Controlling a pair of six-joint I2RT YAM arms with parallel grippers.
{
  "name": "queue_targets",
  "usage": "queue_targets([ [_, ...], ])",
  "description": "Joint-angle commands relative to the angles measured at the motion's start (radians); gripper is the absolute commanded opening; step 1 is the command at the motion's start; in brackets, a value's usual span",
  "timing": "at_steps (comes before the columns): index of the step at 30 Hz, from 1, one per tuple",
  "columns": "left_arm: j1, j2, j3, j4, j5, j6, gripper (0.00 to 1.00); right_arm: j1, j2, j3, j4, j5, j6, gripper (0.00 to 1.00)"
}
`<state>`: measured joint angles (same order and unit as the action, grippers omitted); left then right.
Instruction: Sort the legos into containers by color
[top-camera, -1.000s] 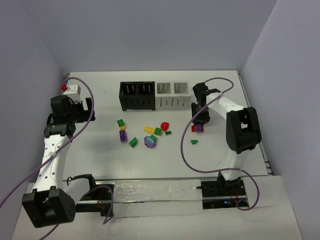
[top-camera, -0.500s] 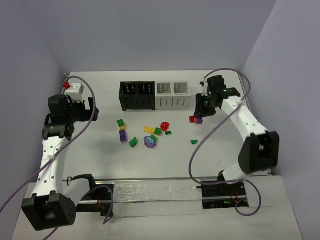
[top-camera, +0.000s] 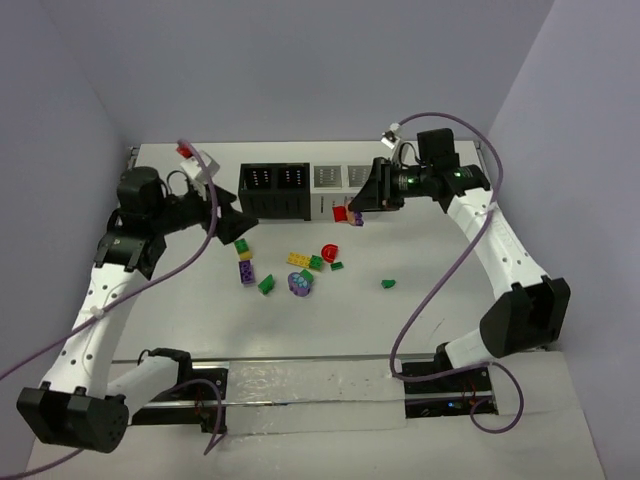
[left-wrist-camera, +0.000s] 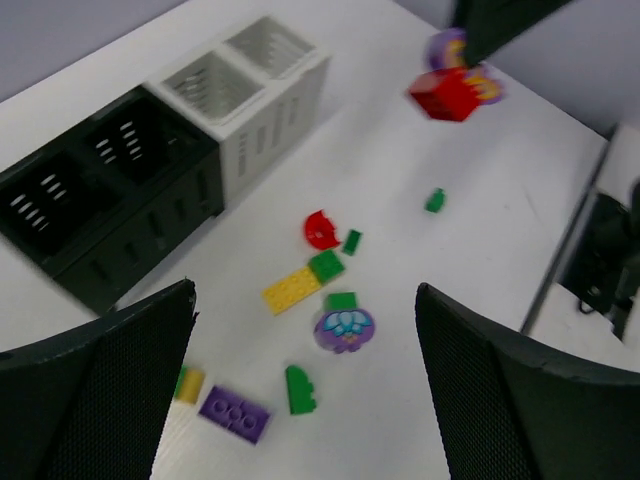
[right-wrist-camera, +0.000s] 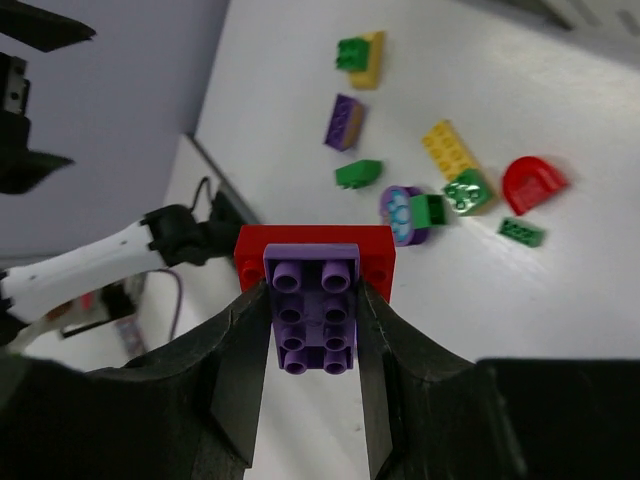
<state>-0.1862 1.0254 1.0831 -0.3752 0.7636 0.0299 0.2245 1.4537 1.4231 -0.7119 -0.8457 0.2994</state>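
Note:
My right gripper (top-camera: 356, 208) is shut on a purple brick (right-wrist-camera: 312, 318) stuck on a red brick (right-wrist-camera: 378, 256) and holds them in the air in front of the white bins (top-camera: 328, 178). The pair also shows in the left wrist view (left-wrist-camera: 443, 95). My left gripper (top-camera: 236, 222) is open and empty, above the table in front of the black bins (top-camera: 272, 190). Between its fingers (left-wrist-camera: 520, 390) I see loose legos: a purple flower piece (left-wrist-camera: 344, 329), a yellow plate (left-wrist-camera: 290, 289), a red half-round (left-wrist-camera: 321, 229), a purple plate (left-wrist-camera: 233, 414) and several green pieces (left-wrist-camera: 299, 389).
The four joined bins (left-wrist-camera: 240, 95) stand at the back centre. The loose bricks lie in a cluster (top-camera: 299, 270) in front of them. One small green piece (top-camera: 387, 284) lies apart to the right. Purple cables hang beside both arms.
My right gripper lifted the joined red and purple bricks off the table and carried them left to the white bins. My left arm swung right toward the black bins.

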Motion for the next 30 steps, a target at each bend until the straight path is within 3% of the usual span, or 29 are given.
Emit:
queue_targets([
  [1,-0.178,0.067,0.121,-0.047,-0.01,0.155,0.96,0.036,0.05,0.009,0.122,-0.215,0.164,0.0],
  [5,-0.312,0.122,0.17,-0.12,-0.078,0.278,0.95,0.052,0.059,-0.016,0.181,-0.268,0.228,0.0],
  [8,-0.364,0.154,0.185,-0.11,-0.087,0.28,0.93,0.061,0.058,-0.031,0.206,-0.294,0.252,0.0],
  [30,-0.546,0.345,0.327,-0.095,-0.19,0.344,0.86,0.077,0.029,-0.154,0.342,-0.387,0.406,0.0],
])
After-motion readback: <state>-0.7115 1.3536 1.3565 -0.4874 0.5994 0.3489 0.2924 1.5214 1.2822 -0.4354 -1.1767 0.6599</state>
